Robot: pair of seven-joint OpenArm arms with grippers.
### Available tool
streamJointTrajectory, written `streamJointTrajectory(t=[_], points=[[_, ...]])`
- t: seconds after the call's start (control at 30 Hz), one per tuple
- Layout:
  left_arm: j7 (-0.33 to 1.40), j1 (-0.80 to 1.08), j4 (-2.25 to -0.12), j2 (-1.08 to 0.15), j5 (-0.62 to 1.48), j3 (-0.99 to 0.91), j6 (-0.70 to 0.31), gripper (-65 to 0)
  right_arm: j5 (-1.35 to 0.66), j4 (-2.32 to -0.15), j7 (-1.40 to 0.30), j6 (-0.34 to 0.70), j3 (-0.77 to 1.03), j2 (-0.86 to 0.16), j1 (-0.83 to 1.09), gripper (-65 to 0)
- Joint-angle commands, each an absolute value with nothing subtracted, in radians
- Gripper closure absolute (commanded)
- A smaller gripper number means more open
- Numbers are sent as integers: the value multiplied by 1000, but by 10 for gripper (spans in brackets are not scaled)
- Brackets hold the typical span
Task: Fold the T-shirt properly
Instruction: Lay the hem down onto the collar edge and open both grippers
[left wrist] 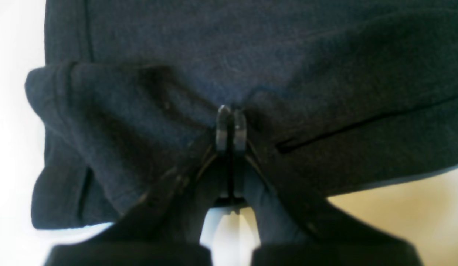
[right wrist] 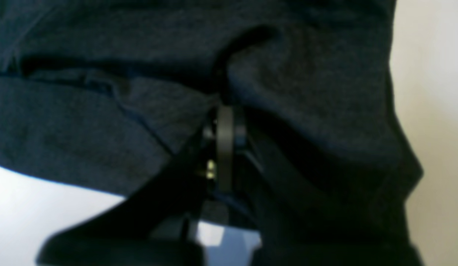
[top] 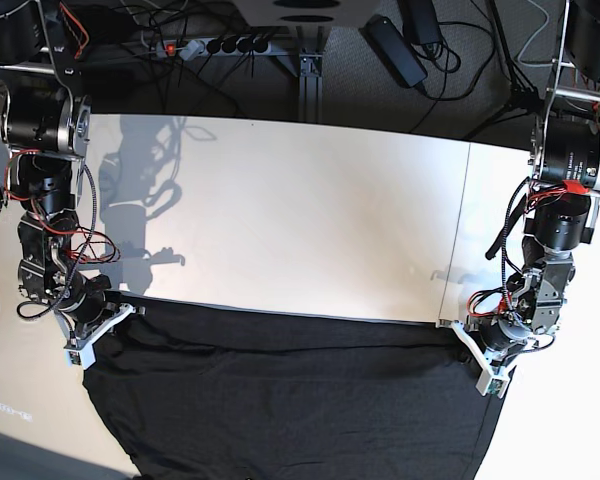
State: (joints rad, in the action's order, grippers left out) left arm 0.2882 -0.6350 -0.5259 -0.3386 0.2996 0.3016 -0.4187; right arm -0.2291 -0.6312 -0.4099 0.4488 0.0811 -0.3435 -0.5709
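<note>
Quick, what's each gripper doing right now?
Left gripper: closed on the plain black soft fabric T-shirt.
Right gripper: closed on the same shirt.

My base view looks down at a slant from high above the white table (top: 310, 215), far enough out to take in both arms. My left wrist view sits just behind the left claw (left wrist: 230, 127), looking along its fingers, very near; black T-shirt (left wrist: 251, 55) cloth fills the picture ahead of the tips. My right wrist view sits likewise behind the right claw (right wrist: 226, 140), equally close and blurred. All three share the T-shirt's edge beside each claw.
</note>
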Motion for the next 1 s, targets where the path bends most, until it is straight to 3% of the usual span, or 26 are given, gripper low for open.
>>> streamJointTrajectory(t=[0.0, 0.4, 0.67, 0.97], points=[[338, -658, -529, -349, 287, 301, -404, 0, -217, -633, -476, 495, 80, -349, -562, 0], [451, -596, -582, -385, 359, 301, -490, 0, -295, -910, -612, 495, 81, -352, -369, 0], [446, -374, -841, -480, 363, 288, -501, 0, -297, -1144, -657, 494, 116, -352, -208, 0], [474, -108, -1151, -527, 382, 129, -502, 0, -401, -1344, -702, 495, 213, -352, -18, 0]])
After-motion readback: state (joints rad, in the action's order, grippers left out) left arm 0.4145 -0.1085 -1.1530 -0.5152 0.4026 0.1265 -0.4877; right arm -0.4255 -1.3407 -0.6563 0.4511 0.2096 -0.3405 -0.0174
